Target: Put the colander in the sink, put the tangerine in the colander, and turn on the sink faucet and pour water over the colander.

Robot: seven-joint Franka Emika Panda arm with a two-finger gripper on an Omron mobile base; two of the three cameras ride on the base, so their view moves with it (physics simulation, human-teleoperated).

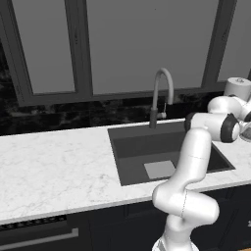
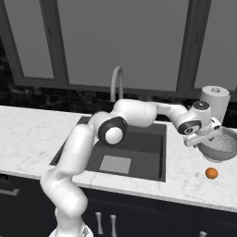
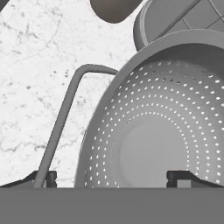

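The wide-open, empty end effector (image 3: pixel 112 177) straddles the colander (image 3: pixel 162 127) rim beside its handle; thin rigid metal looks light, slippery, best pinched at the rim.

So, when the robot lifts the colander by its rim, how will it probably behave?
The colander looks like rigid perforated metal, so it should keep its shape. Its wall seems thin, so it is likely light. Held at one side by the open tool, the round bowl may tilt, and the smooth rim could slip.
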